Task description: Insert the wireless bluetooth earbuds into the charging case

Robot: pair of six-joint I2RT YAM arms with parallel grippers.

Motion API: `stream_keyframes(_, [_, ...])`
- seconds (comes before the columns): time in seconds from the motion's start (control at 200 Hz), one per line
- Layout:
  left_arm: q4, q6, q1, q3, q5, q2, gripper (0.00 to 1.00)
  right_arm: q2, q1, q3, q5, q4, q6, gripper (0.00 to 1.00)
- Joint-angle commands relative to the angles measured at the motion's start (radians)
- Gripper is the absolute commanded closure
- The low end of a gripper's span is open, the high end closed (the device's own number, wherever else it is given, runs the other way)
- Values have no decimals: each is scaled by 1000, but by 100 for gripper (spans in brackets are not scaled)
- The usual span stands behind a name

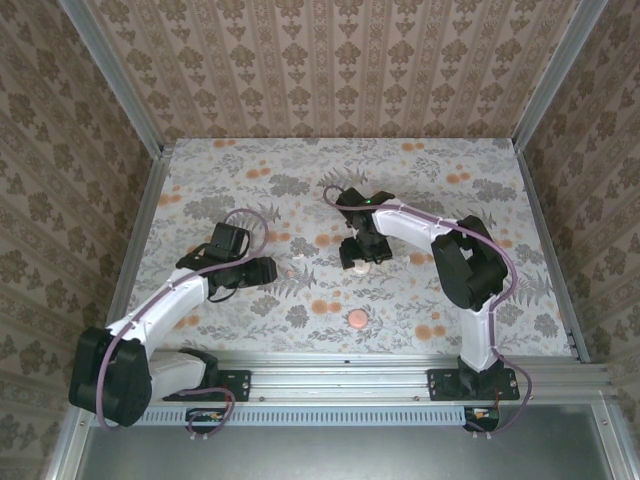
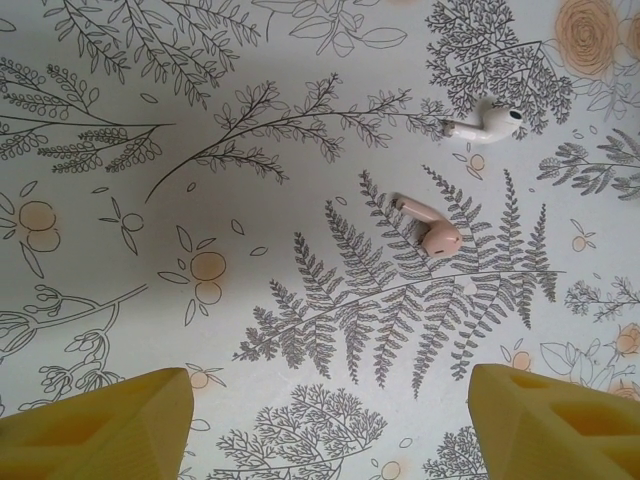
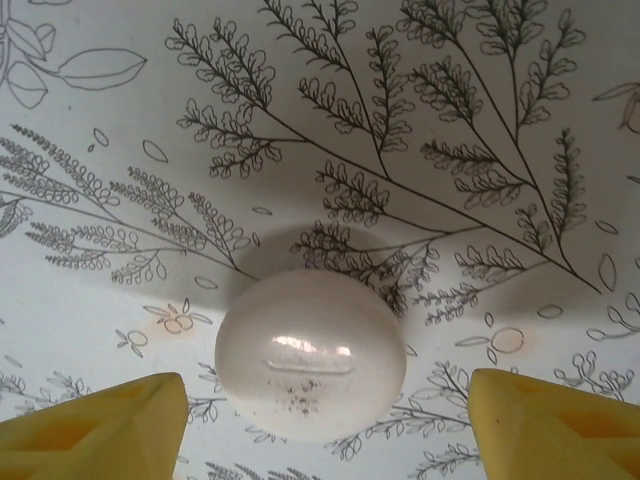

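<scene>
Top view: the charging case [image 1: 360,267] sits mid-worktop [image 1: 480,300], right under the right fingers [image 1: 365,250]. To the left of the case lies a tiny pinkish earbud [image 1: 297,271], just off the left fingers [image 1: 262,270]. A pink disc [image 1: 356,319] lies on the arm-base side of the case, touching nothing.

Left wrist view: the left fingers [image 2: 100,425] stand open and empty above the worktop. The pink earbud [image 2: 432,228] lies flat ahead of them, with a white earbud [image 2: 485,122] beyond it, apart. The pink bud sits off-centre toward one finger, so centring over it first seems wise, then closing across its rounded head rather than its thin stem.

Right wrist view: the right fingers [image 3: 95,425] are open and bare on either side of the domed case [image 3: 310,355], not touching it. The lid looks shut, so the case probably needs steadying and opening before a bud goes in.
</scene>
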Motion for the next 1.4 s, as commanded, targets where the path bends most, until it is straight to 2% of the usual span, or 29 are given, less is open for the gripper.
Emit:
stream_keyframes(0.0, [-18, 21, 8, -12, 20, 14, 26, 34, 3, 37, 16, -32, -12, 28])
stream_keyframes(0.155, [-12, 20, 10, -23, 29, 25, 27, 71, 3, 61, 17, -30, -19, 31])
stream_keyframes(0.36, [-30, 23, 11, -19, 19, 25, 27, 103, 3, 86, 7, -46, -14, 40])
stream_keyframes(0.56, [-33, 21, 12, -22, 25, 21, 27, 97, 3, 76, 18, -79, -13, 38])
stream_keyframes(0.78, [-12, 17, 11, -41, 25, 4, 27, 65, 3, 47, 17, -65, -13, 56])
stream_keyframes(0.915, [47, 44, 4, -64, 63, -52, 29, -4, 3, 7, 18, -21, 4, 59])
stream_keyframes(1.015, [123, 79, -8, -85, 60, -109, 32, -126, 3, -79, -28, 99, 48, 59])
stream_keyframes(1.155, [371, 184, -50, -179, 134, -203, 34, -334, -1, -325, -254, 509, 188, 59])
stream_keyframes(1.26, [542, 246, -97, -252, 160, -254, 35, -444, -1, -470, -278, 743, 310, 59])
stream_keyframes(1.395, [677, 346, -142, -313, 178, -272, 36, -525, 3, -623, -333, 1018, 432, 61])
